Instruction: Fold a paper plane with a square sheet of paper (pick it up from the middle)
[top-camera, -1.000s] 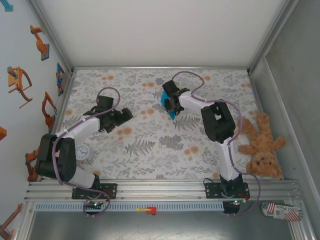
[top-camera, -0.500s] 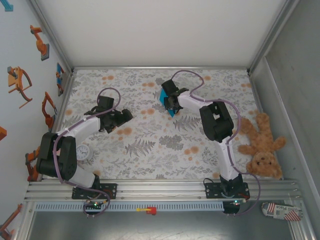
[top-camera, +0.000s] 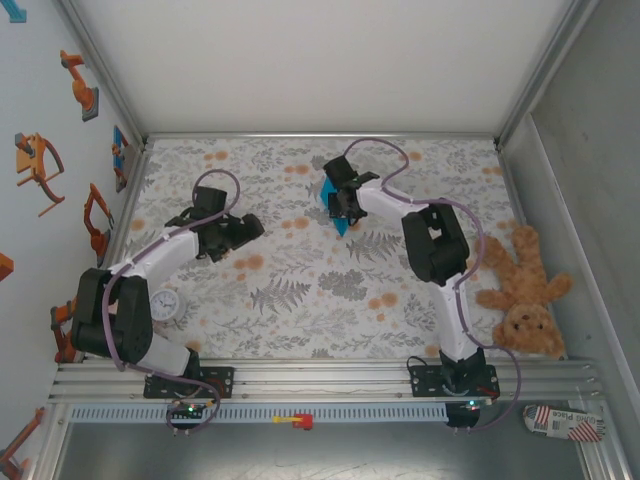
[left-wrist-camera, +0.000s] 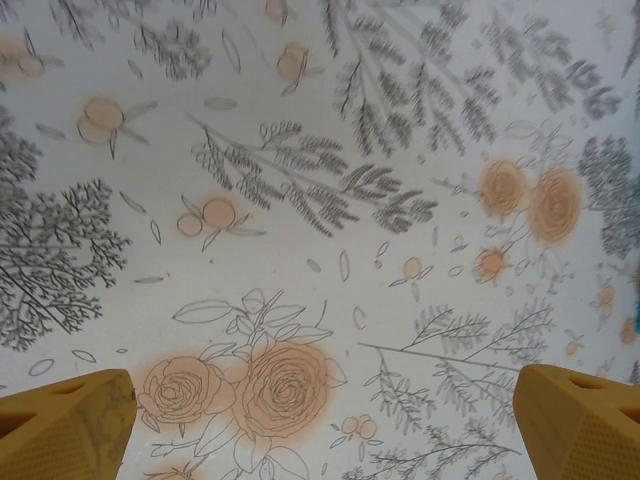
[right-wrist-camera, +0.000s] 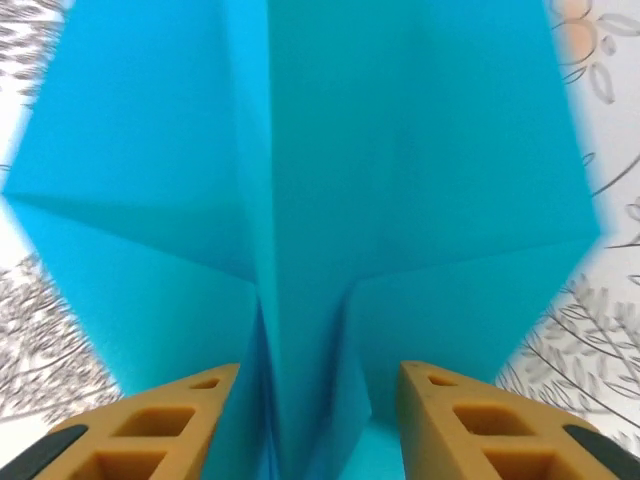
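Paper plane (right-wrist-camera: 400, 180) centre ridge between parted right jaws, unclamped.

The turquoise paper plane (right-wrist-camera: 400, 150) spreads across most of the frame. It lies on the floral tablecloth (right-wrist-camera: 585, 340) covering the counter, which shows at the corners. Its centre fold stands up as a narrow ridge running toward the camera. The right end effector (right-wrist-camera: 318, 385) straddles that ridge with its yellow fingers (right-wrist-camera: 160, 425) parted, one on each side. A strip of flat paper shows between the ridge and the right-hand finger.
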